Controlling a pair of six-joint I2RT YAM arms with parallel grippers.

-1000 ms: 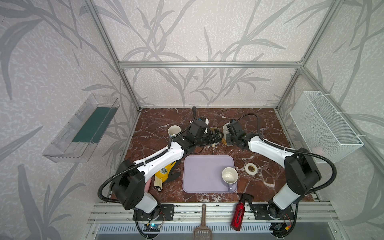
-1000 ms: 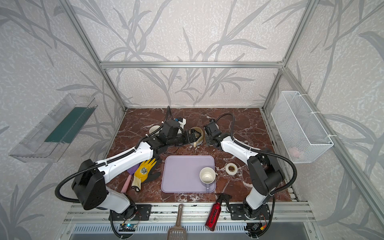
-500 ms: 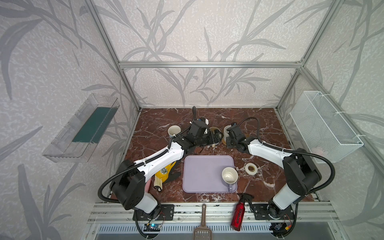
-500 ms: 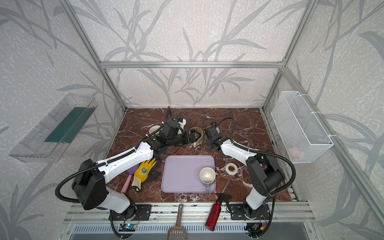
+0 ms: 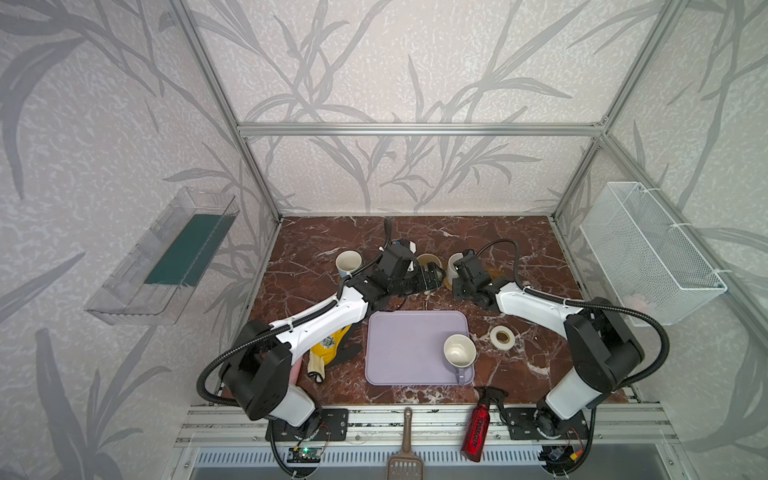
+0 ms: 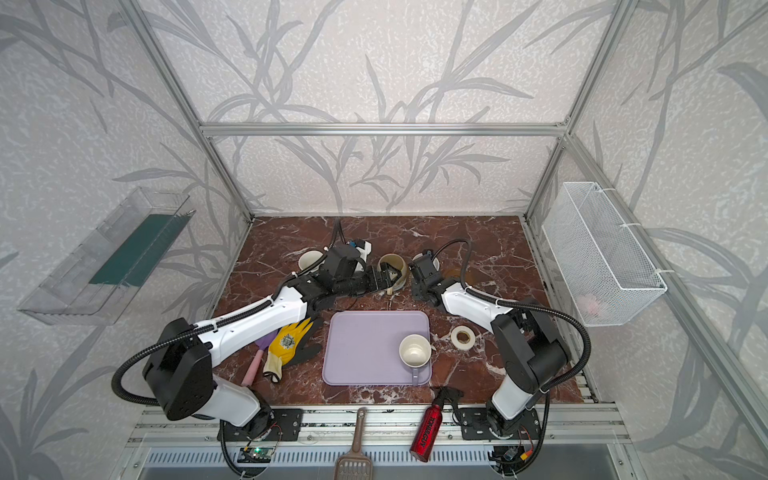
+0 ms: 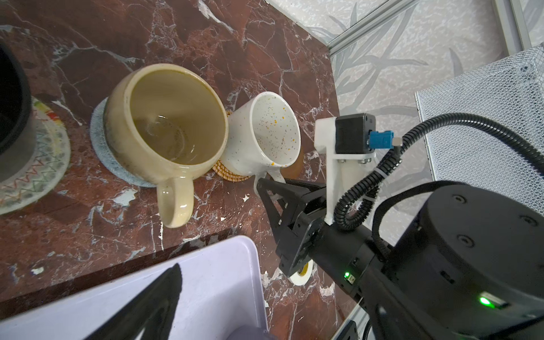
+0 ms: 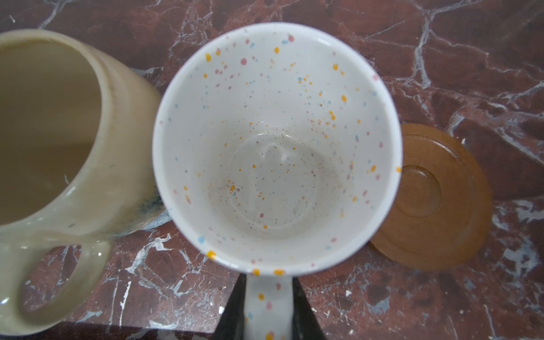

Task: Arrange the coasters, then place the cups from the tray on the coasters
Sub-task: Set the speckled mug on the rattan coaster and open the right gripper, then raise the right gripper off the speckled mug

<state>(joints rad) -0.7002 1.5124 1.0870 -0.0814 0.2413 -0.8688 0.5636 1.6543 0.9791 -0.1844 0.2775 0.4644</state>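
Nearest you, the flat lavender plastic tray [image 5: 407,349] on the red marble tabletop [image 5: 316,249] carries the lavender-grey mug with a white inside [image 5: 458,351] at its front right corner. Beyond the tray, your left hand [image 5: 428,279] has its fingers spread wide near the handle of the cream-yellow mug [image 7: 173,126]. That mug stands on the grey-blue woven coaster [image 7: 103,153], while your right hand [image 8: 269,306] pinches the handle of the speckled white mug [image 8: 276,141] on the golden-tan rattan coaster [image 7: 226,173]. Just beside that mug, a smooth amber-brown rimmed coaster [image 8: 435,200] lies flat on the tabletop.
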